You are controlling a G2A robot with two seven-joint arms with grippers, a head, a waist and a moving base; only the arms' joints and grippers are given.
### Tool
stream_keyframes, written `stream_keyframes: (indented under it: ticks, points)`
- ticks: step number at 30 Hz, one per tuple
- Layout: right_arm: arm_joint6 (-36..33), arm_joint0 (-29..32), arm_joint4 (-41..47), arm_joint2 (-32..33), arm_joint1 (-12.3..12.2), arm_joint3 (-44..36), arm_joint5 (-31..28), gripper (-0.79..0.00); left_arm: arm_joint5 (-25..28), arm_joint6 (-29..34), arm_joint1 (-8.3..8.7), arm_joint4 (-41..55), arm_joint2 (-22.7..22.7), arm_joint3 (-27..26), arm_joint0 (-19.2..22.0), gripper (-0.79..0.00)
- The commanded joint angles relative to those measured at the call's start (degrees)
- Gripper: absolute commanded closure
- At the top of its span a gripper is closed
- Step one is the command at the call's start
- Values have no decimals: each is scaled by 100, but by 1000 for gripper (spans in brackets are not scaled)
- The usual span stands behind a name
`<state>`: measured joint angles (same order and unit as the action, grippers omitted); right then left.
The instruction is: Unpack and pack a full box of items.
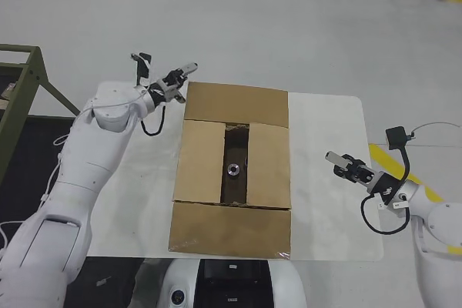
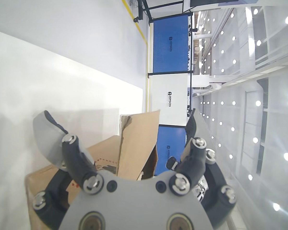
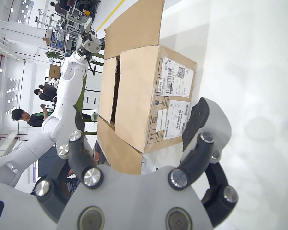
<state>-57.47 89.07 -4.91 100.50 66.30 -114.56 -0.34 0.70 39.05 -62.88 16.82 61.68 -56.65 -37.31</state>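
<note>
- One cardboard box (image 1: 231,192) stands mid-desk (image 1: 327,131) in the top view. A gap between its two side flaps (image 1: 200,162) shows a round metal item (image 1: 233,170) inside. The left fingers (image 1: 183,71) hang by the box's far left corner; the right fingers (image 1: 335,158) sit to its right, apart from it.
- Left wrist view: the left fingers (image 2: 48,130) are spread wide and hold nothing. A raised flap (image 2: 136,144) of the box (image 2: 105,149) stands beyond them, in line with their gap.
- Right wrist view: the right fingers (image 3: 199,118) are spread and empty, and the box (image 3: 134,92) lies beyond them, untouched. Its facing side carries white labels (image 3: 177,77) with barcodes and a square code, plus printed handling symbols.
</note>
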Motion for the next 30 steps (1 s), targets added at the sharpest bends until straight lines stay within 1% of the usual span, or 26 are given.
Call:
stream_keyframes:
  ticks: [1,5,9,13,17,21,23,30]
  points:
    - [0,0,0,0,0,0,0,-785,-42,72,-54,205,-45,153,103,-785]
    - [0,0,0,0,0,0,0,-785,-5,287,-150,523,-133,380,245,-785]
    - [0,0,0,0,0,0,0,-785,25,484,-224,956,-115,596,319,-785]
    - [0,0,0,0,0,0,0,-785,70,710,-252,1330,5,796,391,-785]
    - [0,0,0,0,0,0,0,-785,75,1194,-250,1709,153,898,415,-785]
    - [0,0,0,0,0,0,0,-785,100,1798,-219,1944,289,837,373,-785]
    - [0,0,0,0,0,0,0,-785,140,1999,-194,2021,372,774,326,-785]
    - [0,0,0,0,0,0,0,-785,91,2388,-85,2291,749,351,91,-785]
